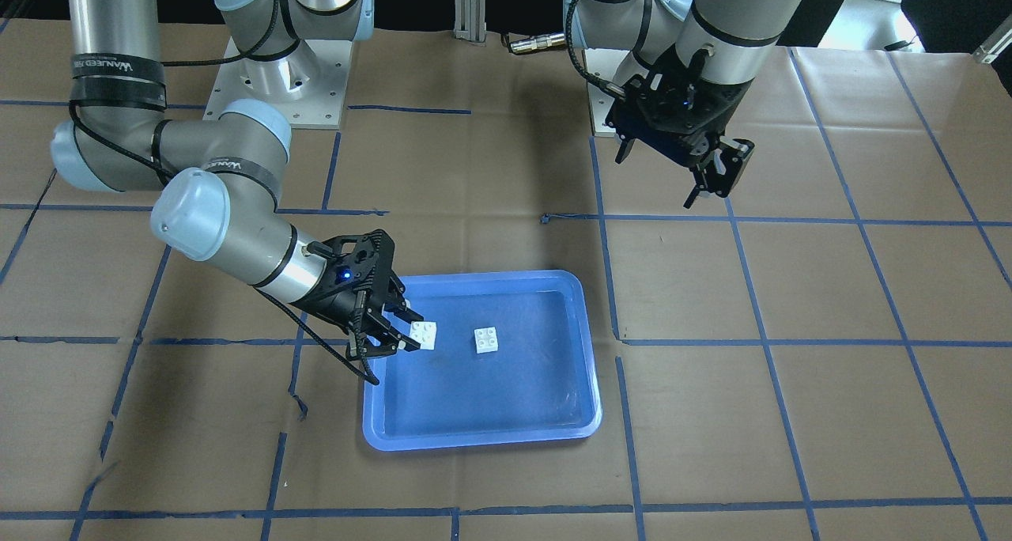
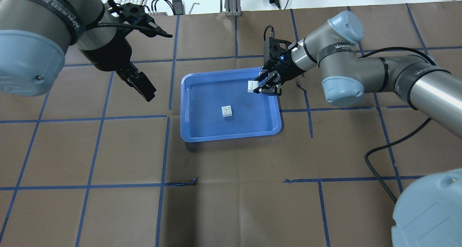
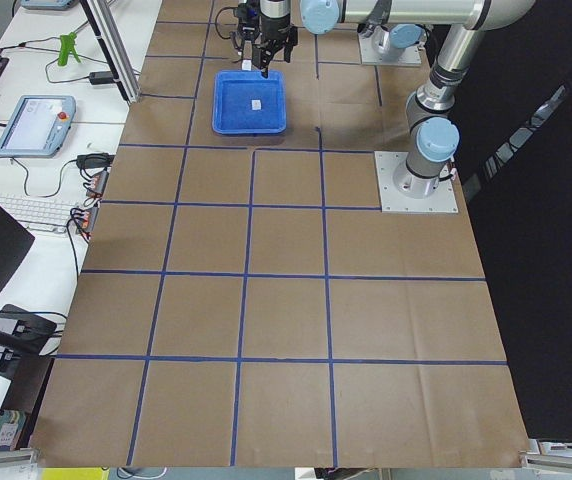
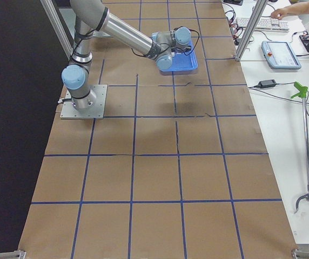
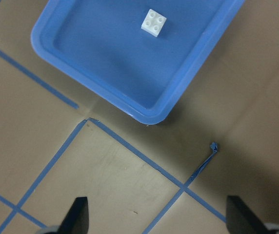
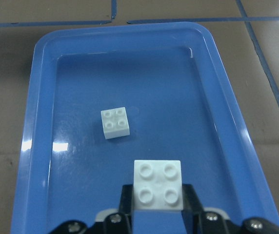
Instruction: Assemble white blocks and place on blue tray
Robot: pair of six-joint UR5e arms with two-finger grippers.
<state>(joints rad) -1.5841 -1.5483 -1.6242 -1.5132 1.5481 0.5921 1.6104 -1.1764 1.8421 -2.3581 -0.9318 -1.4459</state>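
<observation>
The blue tray (image 2: 231, 137) lies mid-table, also in the front view (image 1: 482, 438). One white block (image 2: 227, 111) lies studs up on its floor, alone; it also shows in the front view (image 1: 486, 340) and both wrist views (image 5: 154, 23) (image 6: 115, 122). My right gripper (image 1: 411, 334) is shut on the second white block (image 6: 158, 184), holding it studs up above the tray's floor near its edge on the robot's right, apart from the loose one. My left gripper (image 1: 664, 173) is open and empty, raised above the table well off the tray.
Brown paper with a blue tape grid covers the table. A torn tape end (image 5: 212, 146) lies on the paper near the tray's corner. A black cable (image 2: 382, 167) trails from my right arm. Desks with a keyboard and a pendant stand beyond the table's far edge.
</observation>
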